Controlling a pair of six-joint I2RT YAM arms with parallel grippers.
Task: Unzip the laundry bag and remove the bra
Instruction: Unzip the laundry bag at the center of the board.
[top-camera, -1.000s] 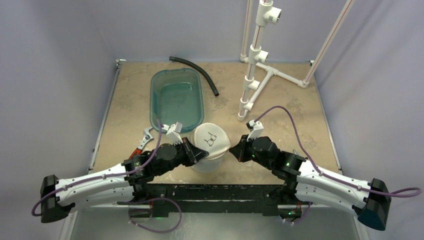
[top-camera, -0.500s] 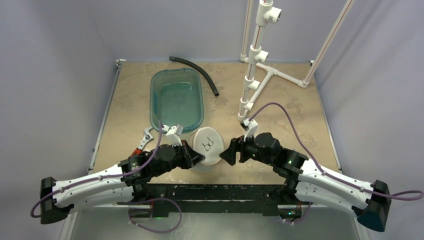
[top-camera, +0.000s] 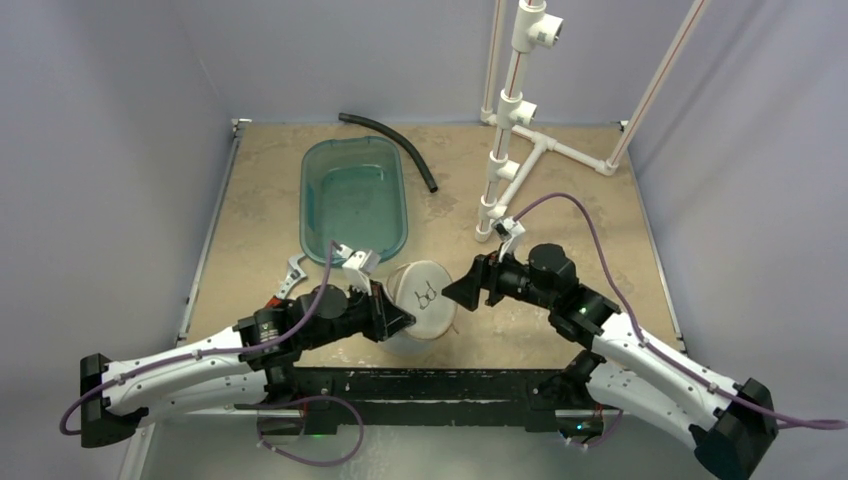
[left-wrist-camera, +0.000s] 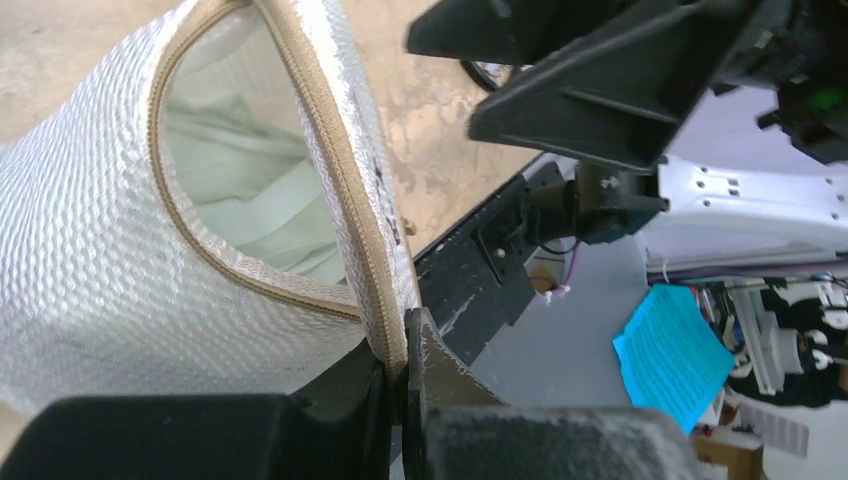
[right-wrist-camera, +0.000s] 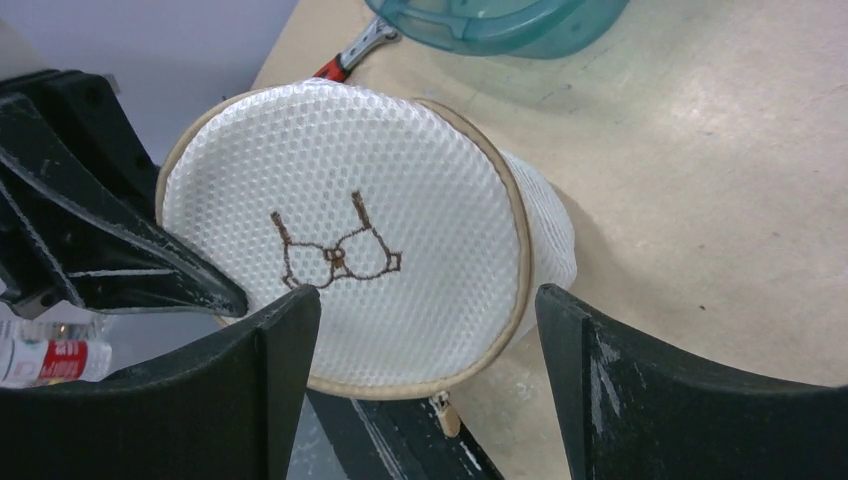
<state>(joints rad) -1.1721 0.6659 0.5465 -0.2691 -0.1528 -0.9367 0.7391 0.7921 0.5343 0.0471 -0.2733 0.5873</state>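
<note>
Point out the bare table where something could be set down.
Bare: right side of the table, between the PVC pipe stand and the edge; left strip beside the teal tub. Crowded: near centre, where left claw, laundry bag, right claw and wrench cluster.

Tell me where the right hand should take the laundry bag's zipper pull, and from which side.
Pinch the zipper pull hanging free below the rim of the laundry bag's round top. Come from the bag's right, where the open right hand faces the tilted top; the left hand, shut on the opposite rim, likely braces it. The tab is thin, so close across its flat faces.
</note>
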